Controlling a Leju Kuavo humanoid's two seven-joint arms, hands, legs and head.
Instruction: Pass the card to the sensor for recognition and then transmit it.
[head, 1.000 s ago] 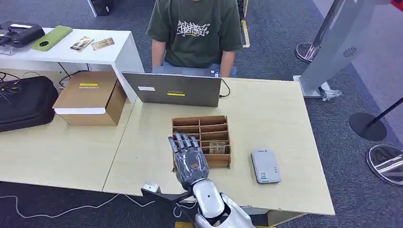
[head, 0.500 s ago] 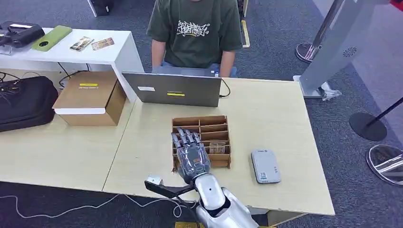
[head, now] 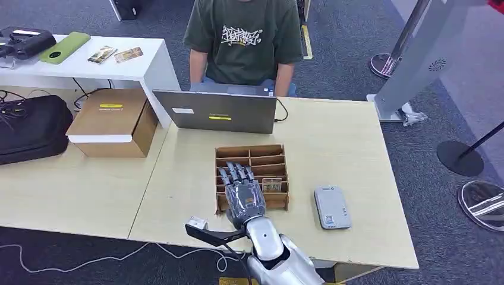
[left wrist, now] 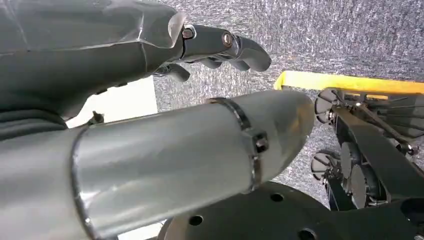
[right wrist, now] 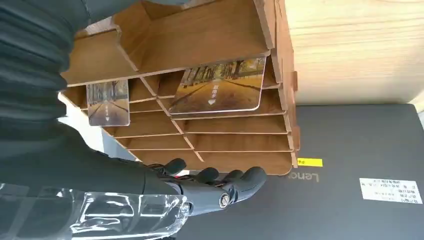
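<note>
On your pale table (head: 356,142), the right robot hand (head: 242,196) hovers, fingers spread and holding nothing, over the wooden rack (head: 252,155); a card (head: 271,184) stands at its 2 o'clock, the sensor (head: 331,207) at 3.

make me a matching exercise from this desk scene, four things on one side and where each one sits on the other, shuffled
Things:
1. right hand
2. card reader
3. laptop
4. cardboard box

Places:
A. flat on the table to the right of the wooden card rack
B. on the left table, beside the black bag
C. over the left columns of the rack
D. at the far edge of the table, in front of the seated person

Pairs: 1-C, 2-A, 3-D, 4-B
</note>
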